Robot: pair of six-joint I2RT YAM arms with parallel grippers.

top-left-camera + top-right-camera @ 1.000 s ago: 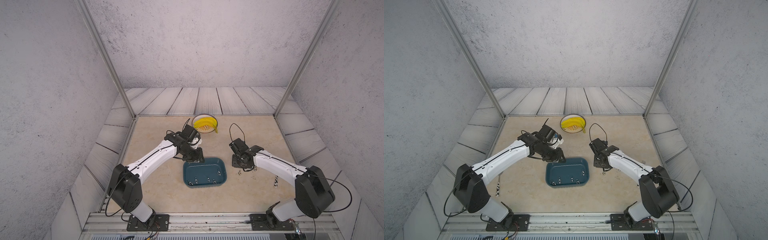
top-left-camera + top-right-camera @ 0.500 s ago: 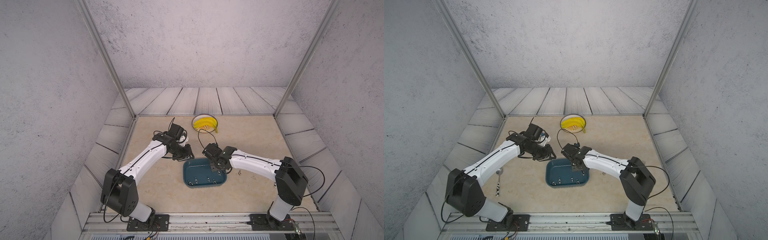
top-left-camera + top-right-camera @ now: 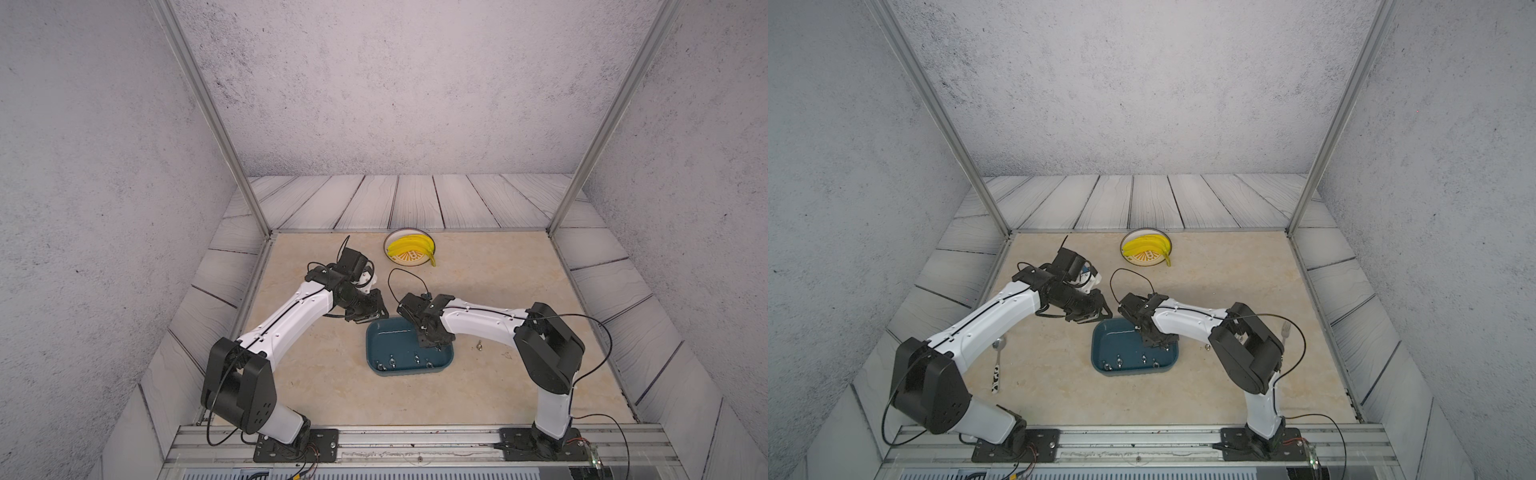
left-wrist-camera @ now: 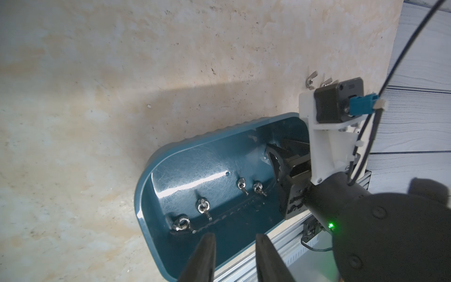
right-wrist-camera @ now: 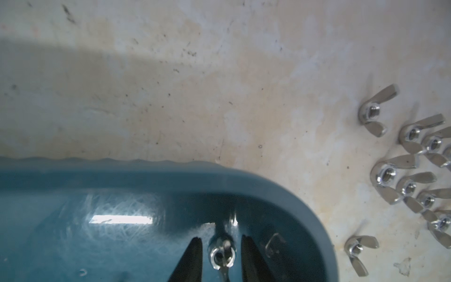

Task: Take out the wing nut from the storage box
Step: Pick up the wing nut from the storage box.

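**1. Right end effector** [image 5: 220, 240]. 2 black fingers [image 5: 192, 261] spread, 1 on each side of the wing nut [image 5: 222, 255]. A narrow gap shows on both sides, so nothing is pinched. Both top views show it lowered into the right end of the storage box [image 5: 244, 182].

**2. Wing nut.** Bright metal, lying on the box floor near a rounded corner, between the right fingers.

**3. Left end effector** [image 4: 234, 235]. Fingers parted, holding nothing, placed at the far left corner of the box. Whether it touches the rim cannot be told.

**4. Storage box.** Dark teal-blue, shallow, with rounded corners, a wavy-edged rim and a glossy, scratched floor. It stands mid-worktop between the 2 arms. 4 further wing nuts [image 4: 202, 207] lie in a loose row along its near wall.

**5. Loose wing nuts** [image 5: 410, 188]. At least 8 on the worktop [image 3: 478, 291] just outside the box's right end. Most are clustered with several touching, and 1 lies apart, nearer the box.

**6. Right wrist camera** [image 4: 338, 102]. Black housing on a white bracket, with a blue connector. The marking on the housing is too small to read.

**7. Plate** [image 3: 407, 260]. Round, with a yellow ray pattern, at the far edge of the worktop, well apart from the box. It carries bananas [image 3: 409, 245].

**8. Spoon** [image 3: 996, 365]. Black-and-white patterned handle, on the worktop beside the left arm.

**9. Fork** [image 3: 1285, 330]. On the worktop behind the right arm.
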